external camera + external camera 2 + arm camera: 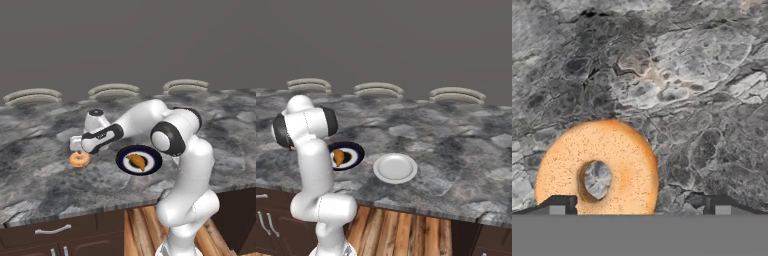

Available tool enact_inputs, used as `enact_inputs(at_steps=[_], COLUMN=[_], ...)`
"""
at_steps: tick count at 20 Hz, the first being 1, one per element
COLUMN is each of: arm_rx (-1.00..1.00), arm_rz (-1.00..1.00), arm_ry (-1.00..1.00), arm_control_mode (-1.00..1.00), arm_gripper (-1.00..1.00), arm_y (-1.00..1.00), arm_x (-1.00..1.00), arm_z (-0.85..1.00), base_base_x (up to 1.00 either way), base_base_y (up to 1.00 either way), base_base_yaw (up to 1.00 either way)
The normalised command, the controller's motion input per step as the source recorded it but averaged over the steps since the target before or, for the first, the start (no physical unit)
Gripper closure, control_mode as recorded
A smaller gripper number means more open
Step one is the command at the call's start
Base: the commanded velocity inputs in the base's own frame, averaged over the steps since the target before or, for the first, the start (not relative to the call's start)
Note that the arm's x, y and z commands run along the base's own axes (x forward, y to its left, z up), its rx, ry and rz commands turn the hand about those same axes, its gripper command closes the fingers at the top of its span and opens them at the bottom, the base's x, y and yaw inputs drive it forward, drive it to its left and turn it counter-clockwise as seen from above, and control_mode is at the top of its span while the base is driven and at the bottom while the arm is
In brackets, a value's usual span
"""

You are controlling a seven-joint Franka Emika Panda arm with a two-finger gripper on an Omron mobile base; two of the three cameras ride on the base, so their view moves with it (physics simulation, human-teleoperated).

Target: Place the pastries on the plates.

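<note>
Grey-veined marble counter [40, 185] runs across both base views, with three grey ridged curved stool backs just beyond its far edge under a plain dark wall.

About half the job looks done. An orange-brown crescent pastry [137, 161] already lies on the dark navy round plate with its white ring [123, 161], at the centre of the left base view. Just right of it in the right base view, the plain white round plate [395, 167] has nothing on it. A tan ring doughnut with speckled glaze [79, 159] rests on the bare stone at centre left, well apart from the white plate, so that one remains to be lifted and carried over.

The two-finger gripper [76, 144] hangs directly over the doughnut. In the hand view the doughnut [598, 168] sits at lower left, between the two dark fingertips [558, 204], which stand spread wide and pinch nothing; the left tip overlaps its edge.

Whether the tips touch the doughnut is hard to judge. In the right base view the arm's own body hides the gripper, the doughnut and part of the navy plate.
</note>
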Motion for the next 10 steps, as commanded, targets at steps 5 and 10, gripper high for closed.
enact_inputs(at_steps=[5, 10], arm_rx=[0.00, 0.00], arm_rz=[0.00, 0.00], arm_ry=[0.00, -0.04], arm_control_mode=[-1.00, -1.00], arm_gripper=[-1.00, -1.00], arm_y=[0.12, 0.10], arm_x=[0.03, 0.14], arm_z=[-0.43, -0.14], base_base_x=[0.00, 0.00], base_base_y=[0.00, 0.00], base_base_yaw=[0.00, 0.00])
